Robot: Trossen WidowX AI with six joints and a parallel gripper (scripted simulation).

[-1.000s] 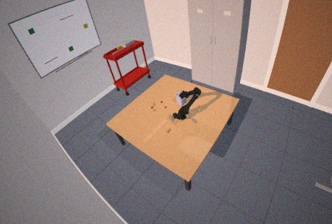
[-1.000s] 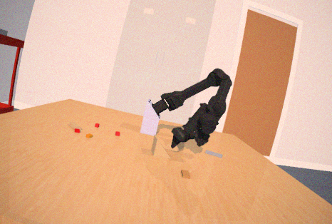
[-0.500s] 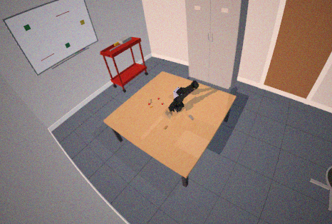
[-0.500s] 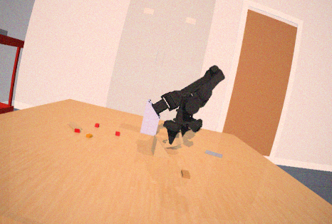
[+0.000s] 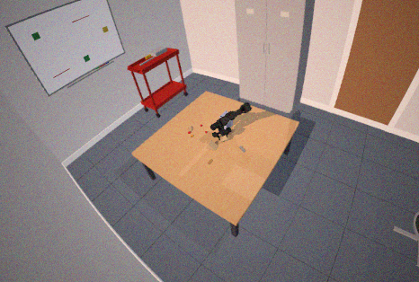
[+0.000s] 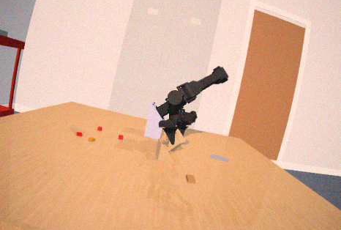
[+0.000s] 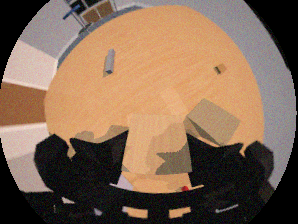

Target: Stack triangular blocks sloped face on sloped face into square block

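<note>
My gripper point(image 5: 223, 136) point(image 6: 178, 139) point(image 7: 156, 131) is shut on a pale tan triangular block point(image 7: 150, 137) point(image 6: 178, 144), which fills the space between the fingers in the wrist view. In the exterior view this block looks tilted and close above the table; whether it touches anything is unclear. The other triangular block point(image 7: 214, 121) point(image 6: 165, 153) point(image 5: 213, 145) rests on the table beside the held one, to the right of the fingers in the wrist view. The two blocks are not stacked. Part of the held block is hidden by the fingers.
A grey bar point(image 5: 243, 149) point(image 6: 219, 157) point(image 7: 109, 62) and a small brown block point(image 5: 210, 162) point(image 6: 190, 179) point(image 7: 220, 68) lie apart on the table. Several small red and orange pieces lie left of the arm. A pale lilac panel point(image 6: 153, 124) stands behind the blocks.
</note>
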